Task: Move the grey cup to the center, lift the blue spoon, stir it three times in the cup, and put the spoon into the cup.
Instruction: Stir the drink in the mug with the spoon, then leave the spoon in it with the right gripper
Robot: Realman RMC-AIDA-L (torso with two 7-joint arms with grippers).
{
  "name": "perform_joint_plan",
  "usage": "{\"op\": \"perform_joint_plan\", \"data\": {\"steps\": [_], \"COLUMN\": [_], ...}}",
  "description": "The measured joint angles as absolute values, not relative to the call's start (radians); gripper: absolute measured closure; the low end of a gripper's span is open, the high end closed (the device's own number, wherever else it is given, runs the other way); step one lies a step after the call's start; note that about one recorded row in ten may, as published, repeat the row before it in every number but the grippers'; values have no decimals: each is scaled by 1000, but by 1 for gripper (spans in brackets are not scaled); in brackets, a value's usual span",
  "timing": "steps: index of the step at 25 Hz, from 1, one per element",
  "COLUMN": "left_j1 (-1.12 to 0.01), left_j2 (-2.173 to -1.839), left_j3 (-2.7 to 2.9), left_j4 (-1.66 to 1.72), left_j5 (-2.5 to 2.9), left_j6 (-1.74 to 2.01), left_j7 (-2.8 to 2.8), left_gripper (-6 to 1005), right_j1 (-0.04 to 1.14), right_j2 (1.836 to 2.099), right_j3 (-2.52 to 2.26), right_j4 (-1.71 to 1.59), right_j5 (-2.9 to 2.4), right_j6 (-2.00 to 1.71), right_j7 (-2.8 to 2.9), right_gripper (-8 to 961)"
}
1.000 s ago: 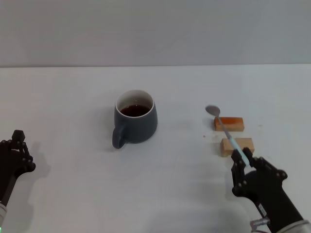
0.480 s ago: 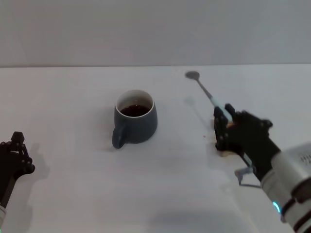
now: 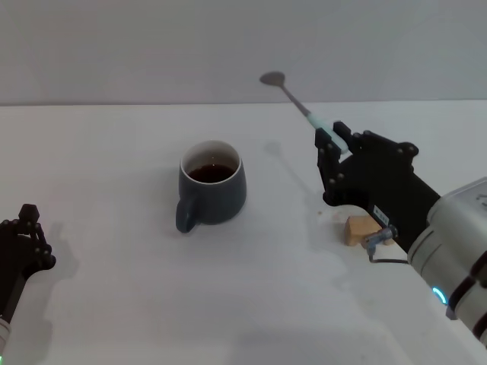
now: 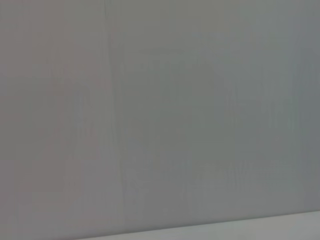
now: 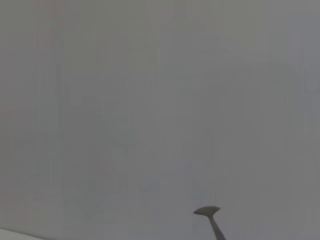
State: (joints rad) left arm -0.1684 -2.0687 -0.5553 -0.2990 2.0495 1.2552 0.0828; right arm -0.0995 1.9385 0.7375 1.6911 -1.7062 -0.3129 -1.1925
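Note:
The grey cup (image 3: 212, 191) stands upright near the middle of the white table, handle toward the front left, with dark brown liquid inside. My right gripper (image 3: 335, 140) is shut on the pale-blue handle of the blue spoon (image 3: 293, 98) and holds it in the air, to the right of the cup and above table height. The spoon slants up and to the left, its metal bowl (image 3: 272, 78) highest. The bowl also shows in the right wrist view (image 5: 207, 211). My left gripper (image 3: 27, 237) rests at the table's front left, away from the cup.
One small wooden block (image 3: 362, 230) lies on the table under my right arm; the other block is hidden behind the arm. A plain grey wall (image 3: 152, 46) stands behind the table. The left wrist view shows mostly the wall, with a thin strip of the table along the bottom.
My right gripper has lifted the spoon off the wooden blocks and carried it up and to the left, toward the cup. The cup and the left arm have not moved.

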Motion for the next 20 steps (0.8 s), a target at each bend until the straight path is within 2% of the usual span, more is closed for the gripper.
{"op": "perform_joint_plan", "data": {"steps": [3,6,9,11,17,20], "left_j1": [-170,-171,-172,-172,-173,-173], "left_j2": [-2068,-2068,-2068,-2068,-2069,-2069], "left_j3": [-555,-555,-555,-555,-555,-555], "left_j4": [-299,-299,-299,-298,-298,-299], "left_j5": [2049,2050,2049,2049,2049,2049], "left_j6": [1254,1252,1251,1250,1250,1250], "left_j7": [83,83,83,83,83,82], "left_gripper": [1001,1001,1000,1000,1000,1000], "right_j1": [-107,-118,-111,-74,95,135], "right_j2": [1973,2026,2062,2070,2066,2069], "right_j3": [734,729,697,656,560,533], "right_j4": [1665,1617,1562,1509,1307,1205], "right_j5": [-1796,-1922,-2050,-2120,-2268,-2400], "right_j6": [-335,-372,-474,-586,-891,-1044], "right_j7": [-1215,-1217,-1206,-1176,-962,-832], "right_gripper": [789,789,789,789,789,789]}}
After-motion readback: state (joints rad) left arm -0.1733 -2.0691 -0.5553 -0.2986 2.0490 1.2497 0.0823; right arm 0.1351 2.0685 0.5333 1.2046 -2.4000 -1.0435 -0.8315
